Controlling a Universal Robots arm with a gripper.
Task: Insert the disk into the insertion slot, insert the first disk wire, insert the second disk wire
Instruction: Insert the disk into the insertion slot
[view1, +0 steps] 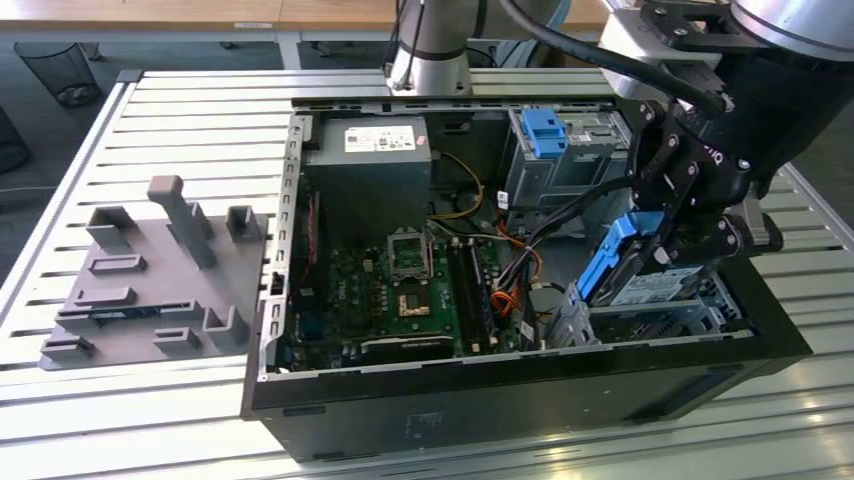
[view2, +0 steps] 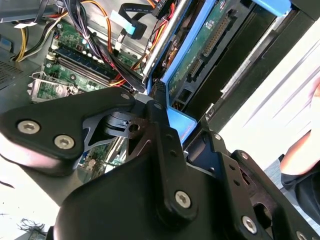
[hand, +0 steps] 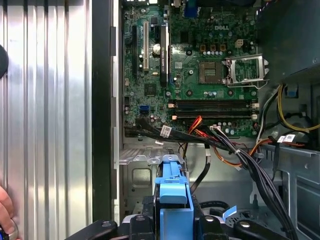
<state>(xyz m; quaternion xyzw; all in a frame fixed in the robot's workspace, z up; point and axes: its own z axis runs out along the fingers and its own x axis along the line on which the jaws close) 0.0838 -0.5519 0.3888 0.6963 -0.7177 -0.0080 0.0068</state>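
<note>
Claw clamps the tilted disk over the insertion slot.

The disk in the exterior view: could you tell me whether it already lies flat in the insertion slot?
No, the disk stands steeply tilted in the gripper, its lower end at the insertion slot.

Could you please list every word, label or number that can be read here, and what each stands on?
Nothing can be read for certain.
Sticker on the power supply: too small to read.
White-and-blue label on the disk: too small to read.
White print on the motherboard: too small to read reliably.
White cable tags: blurred.
</note>
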